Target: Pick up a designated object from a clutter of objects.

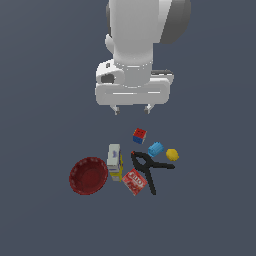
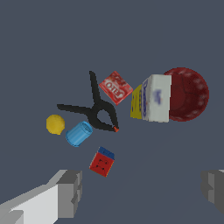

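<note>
Pincer (image 1: 133, 109) spread, high up, carton edge beside bowl (image 1: 88, 175)

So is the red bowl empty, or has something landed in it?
Empty. The red bowl shows only its bare ribbed inside in both views; the carton sits beside its rim, not in it.

The exterior view faces the white arm from high up, some way off. The wrist view looks steeply down, closer. Both share the dark red ribbed bowl (image 1: 88, 175) (image 2: 189, 93) and surrounding clutter.
</note>
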Tool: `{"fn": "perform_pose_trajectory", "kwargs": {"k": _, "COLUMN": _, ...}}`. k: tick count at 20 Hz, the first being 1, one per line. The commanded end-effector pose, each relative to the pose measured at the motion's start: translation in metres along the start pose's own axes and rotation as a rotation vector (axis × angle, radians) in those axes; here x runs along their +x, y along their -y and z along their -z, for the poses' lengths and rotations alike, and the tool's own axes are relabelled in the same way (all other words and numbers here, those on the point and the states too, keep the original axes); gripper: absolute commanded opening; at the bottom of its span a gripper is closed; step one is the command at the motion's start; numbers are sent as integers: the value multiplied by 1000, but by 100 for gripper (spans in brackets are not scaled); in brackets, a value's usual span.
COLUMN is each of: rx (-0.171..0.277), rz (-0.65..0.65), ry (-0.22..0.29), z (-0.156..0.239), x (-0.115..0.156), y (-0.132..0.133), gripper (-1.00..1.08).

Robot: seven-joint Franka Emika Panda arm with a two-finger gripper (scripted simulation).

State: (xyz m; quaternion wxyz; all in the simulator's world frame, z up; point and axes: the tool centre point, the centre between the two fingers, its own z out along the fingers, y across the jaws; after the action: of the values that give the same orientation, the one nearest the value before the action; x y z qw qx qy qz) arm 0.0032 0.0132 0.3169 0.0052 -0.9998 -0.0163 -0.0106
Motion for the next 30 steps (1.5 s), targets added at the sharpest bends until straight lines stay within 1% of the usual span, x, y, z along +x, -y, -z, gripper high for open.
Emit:
{"fn": "perform_pose_trajectory", "kwargs": {"k": 1, "rx": 0, "rz": 0, "ry": 0, "z": 0, "x": 0, "y": 0, "gripper": 100}}
{"fn": "perform_pose_trajectory", "kwargs": {"k": 4, "rx": -4, "rz": -5, "ry": -4, "z": 0, "x": 2, "y": -4, "gripper": 100}}
{"fn": "perform_pose_trajectory", "kwargs": {"k": 9, "rx": -22, "rz": -24, "ry": -18, "z": 3, "x": 10, "y": -19, "gripper": 100}}
{"fn": "perform_pose_trajectory", "kwargs": {"k": 18, "rx": -20, "rz": -26, "ry": -16, "z": -4, "x": 15, "y": -22, "gripper": 100}}
{"fn": "perform_pose_trajectory", "kwargs": {"k": 24, "rx": -16, "rz": -29, "ry": -8, "z": -26, "x": 30, "y": -31, "gripper": 100}}
{"fn": "perform_pose_trajectory", "kwargs": {"k": 30, "rx": -12, "rz": -35, "ry": 5, "z": -63, "x": 52, "y": -46, "gripper": 100}}
